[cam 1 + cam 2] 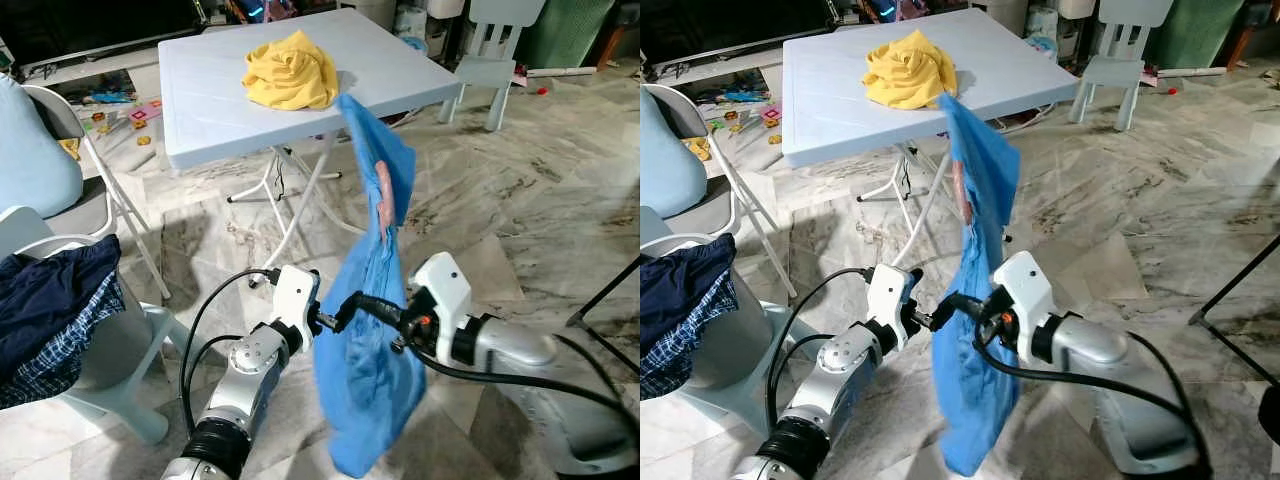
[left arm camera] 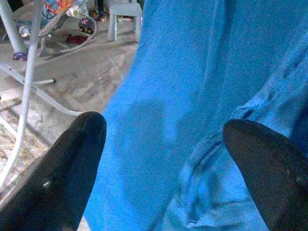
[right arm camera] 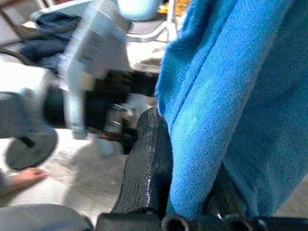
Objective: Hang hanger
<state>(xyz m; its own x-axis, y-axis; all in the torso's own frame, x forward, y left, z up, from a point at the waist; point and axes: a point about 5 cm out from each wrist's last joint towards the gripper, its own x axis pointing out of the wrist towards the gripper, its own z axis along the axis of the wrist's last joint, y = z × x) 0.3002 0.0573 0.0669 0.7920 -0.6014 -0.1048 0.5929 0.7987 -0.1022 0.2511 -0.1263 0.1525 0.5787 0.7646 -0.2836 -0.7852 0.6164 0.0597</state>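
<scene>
A pink hanger (image 1: 384, 195) sits inside a bright blue knitted garment (image 1: 370, 330), which hangs in the air just in front of the pale blue square plastic bench (image 1: 210, 90), its top corner level with the bench edge. The right gripper (image 1: 352, 305) is closed on a fold of the garment, low beside the bench's white folding legs (image 1: 290, 190). The left gripper (image 2: 163, 159) faces the cloth with its fingers spread wide. A crumpled yellow cloth (image 1: 290, 72) lies on the bench; dark blue clothes (image 1: 50, 310) rest on a grey chair (image 1: 110, 370) left of the bench
</scene>
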